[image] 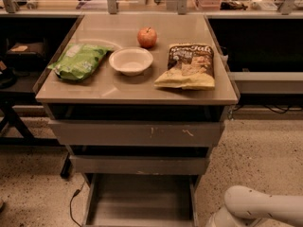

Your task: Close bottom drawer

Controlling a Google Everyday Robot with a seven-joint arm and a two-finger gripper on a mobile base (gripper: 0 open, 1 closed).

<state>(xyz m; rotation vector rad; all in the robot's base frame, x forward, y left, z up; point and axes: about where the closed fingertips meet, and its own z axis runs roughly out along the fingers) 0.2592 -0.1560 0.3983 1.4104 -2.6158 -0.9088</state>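
Bottom drawer wide open, arm low at the right, nothing pushed yet

The bottom drawer (pixel 139 198) sits pulled out at the foot of the cabinet, its flat grey floor bare and its front edge cut off by the bottom of the view; above it the middle drawer (pixel 139 165) and the scratched top drawer (pixel 137 134) stand further in; only a white arm (pixel 265 206) shows, down in the lower right corner, beside the open drawer and apart from it; the gripper is out of shot, so apart or together, I cannot tell; on top sit a green bag (pixel 78 60), a bowl (pixel 131 60), an apple (pixel 147 37) and a chip bag (pixel 188 66); my call: the close hasn't begun; reaching the drawer front and the whole push inward remain.
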